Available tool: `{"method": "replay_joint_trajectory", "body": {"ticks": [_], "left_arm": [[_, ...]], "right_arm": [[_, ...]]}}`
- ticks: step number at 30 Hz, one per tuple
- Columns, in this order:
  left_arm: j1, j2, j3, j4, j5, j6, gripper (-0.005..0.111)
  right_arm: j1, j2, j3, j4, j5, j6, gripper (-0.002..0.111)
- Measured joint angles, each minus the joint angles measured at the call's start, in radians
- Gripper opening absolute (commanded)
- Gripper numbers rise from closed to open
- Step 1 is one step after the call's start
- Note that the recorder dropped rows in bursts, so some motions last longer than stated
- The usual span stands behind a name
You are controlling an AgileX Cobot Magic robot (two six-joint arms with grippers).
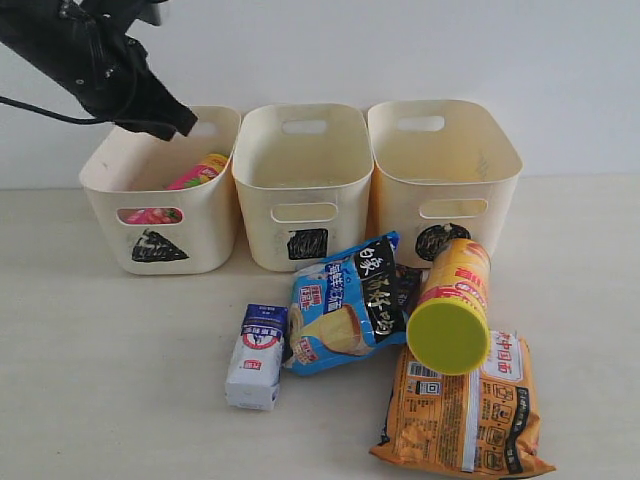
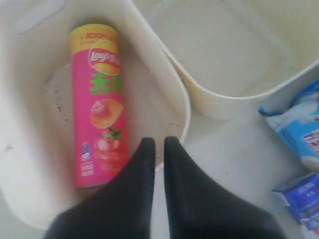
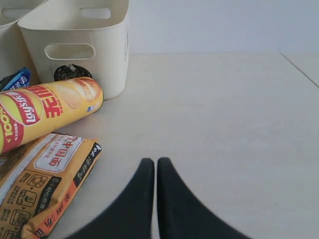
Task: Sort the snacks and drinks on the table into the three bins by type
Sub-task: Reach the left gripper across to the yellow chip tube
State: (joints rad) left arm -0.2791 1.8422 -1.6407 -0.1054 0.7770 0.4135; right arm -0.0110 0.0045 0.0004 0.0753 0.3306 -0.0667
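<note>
Left wrist view: left jaws clenched on nothing, poised over rim of triangle bin (image 2: 144,99); pink chip tube (image 2: 99,107) flat inside. Exterior view: on desk (image 1: 100,380) before square bin (image 1: 300,190) and circle bin (image 1: 445,170), white carton (image 1: 257,357), blue bag (image 1: 345,305), yellow-orange tube (image 1: 452,305) touching orange bag (image 1: 465,405). Right jaws clenched, empty, near orange bag.

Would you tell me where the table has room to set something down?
Bare tabletop lies left of the small white carton, in front of the triangle-marked cream bin, and right of the orange crinkly bag. Crowded between: the blue bag and yellow-orange chip tube.
</note>
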Motion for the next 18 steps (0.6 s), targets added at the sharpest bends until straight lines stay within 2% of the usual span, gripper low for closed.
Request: {"method": "replay_joint_trajectory", "body": {"ticks": [2,6,18], "left_arm": [[-0.053,-0.035,0.048,0.000,-0.018,0.005,0.004],[-0.118,-0.067,0.087,0.000,-0.020,0.006,0.004],[-0.324,-0.081,0.097,0.000,0.004,0.006,0.004]], "right_arm": [[0.000,0.000,0.000,0.000,0.000,0.000,0.000],[0.000,0.000,0.000,0.000,0.000,0.000,0.000],[0.000,0.000,0.000,0.000,0.000,0.000,0.000]]}}
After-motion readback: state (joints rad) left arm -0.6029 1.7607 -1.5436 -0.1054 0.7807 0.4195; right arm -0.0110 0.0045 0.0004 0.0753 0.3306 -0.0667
